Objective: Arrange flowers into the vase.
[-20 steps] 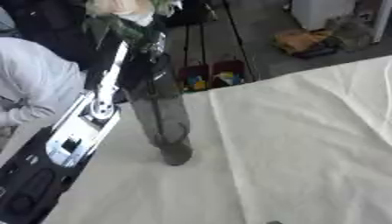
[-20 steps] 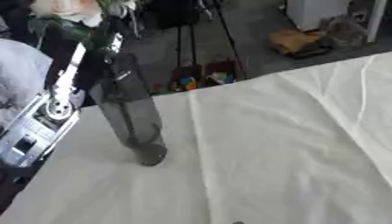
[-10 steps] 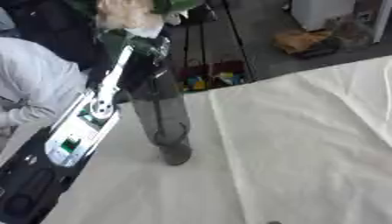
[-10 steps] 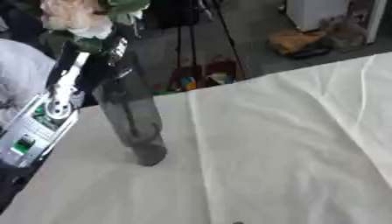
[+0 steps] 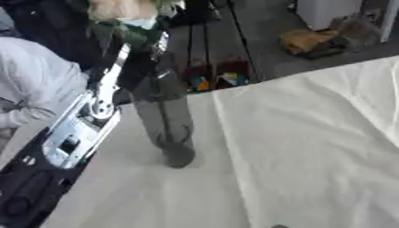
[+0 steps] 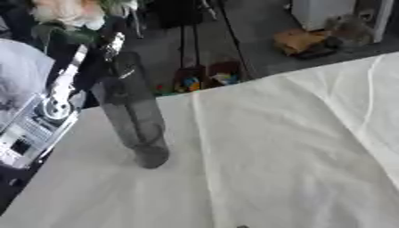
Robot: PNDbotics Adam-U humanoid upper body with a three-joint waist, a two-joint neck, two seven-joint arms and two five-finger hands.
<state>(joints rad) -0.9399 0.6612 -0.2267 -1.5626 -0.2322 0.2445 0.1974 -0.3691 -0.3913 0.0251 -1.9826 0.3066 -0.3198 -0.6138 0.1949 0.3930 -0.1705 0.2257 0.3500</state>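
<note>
Lower and right of frame: a white cloth (image 5: 311, 147) covers the table, creased and bare apart from a small dark speck at the bottom edge. Left of centre: the vase (image 5: 165, 120), a tall smoky glass cylinder, stands on the cloth and reads as tilted toward the upper left. Left edge: the left arm (image 5: 74, 133), black and silver, rises from the lower left corner to the vase mouth. Upper left: a pale flower (image 6: 66, 11) with green leaves sits just above the vase mouth.

The left hand is lost behind leaves and blur; its grip cannot be told, nor whether it holds the flower. The right hand appears in neither view.

Step done: insertion of the stem. The next move calls for drawing the left hand away from the flower, without knocking the vase.

The right eye view shows more of the bloom; the left eye view crops it further but shows more of the arm.
</note>
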